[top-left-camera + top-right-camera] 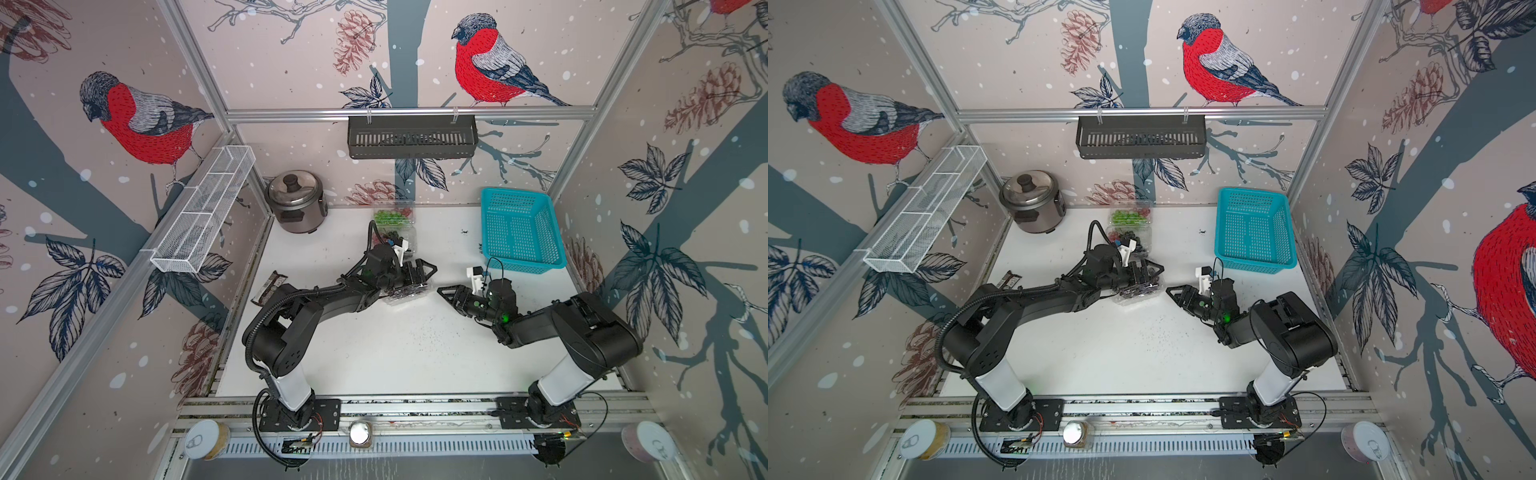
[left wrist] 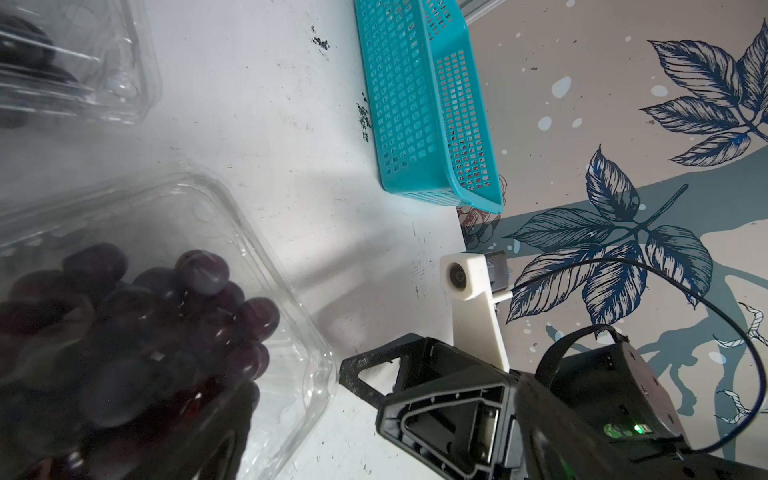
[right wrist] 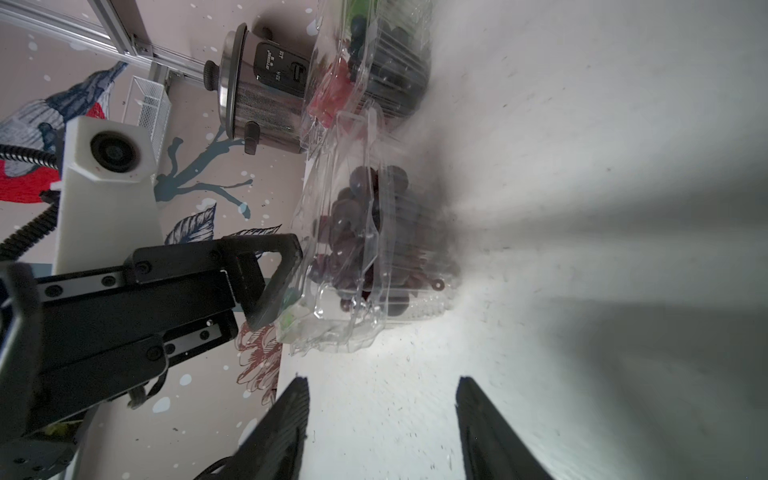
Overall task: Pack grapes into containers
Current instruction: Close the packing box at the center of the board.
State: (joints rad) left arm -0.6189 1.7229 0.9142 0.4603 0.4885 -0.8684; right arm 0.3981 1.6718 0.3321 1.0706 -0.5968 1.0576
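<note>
Left gripper (image 1: 422, 274): jaws spread wide over the near container (image 1: 409, 296). One finger (image 3: 274, 286) lies against its clear plastic, and I see nothing clamped between the jaws.
Right gripper (image 3: 383, 380): jaws apart and empty, low over the table (image 1: 374, 353), just beside the near container and pointing at it.
Near container: holds dark purple grapes (image 2: 166, 332). I cannot tell whether its lid is latched.
Middle container (image 1: 1133, 243): holds red and dark grapes, partly hidden behind my left wrist.
Far container (image 1: 395, 216): stands by the back wall and holds green grapes (image 1: 384, 217) with some red ones beside them.
Turquoise basket (image 1: 494, 199): empty, well apart from the three containers.
Table surface: no loose bunch visible in either top view — only dark specks.
Done: all three containers hold fruit, so I judge the filling complete or nearly so.
Left to do: probably pressing the lids shut and checking them — the near container first, since both of my grippers sit at it.
</note>
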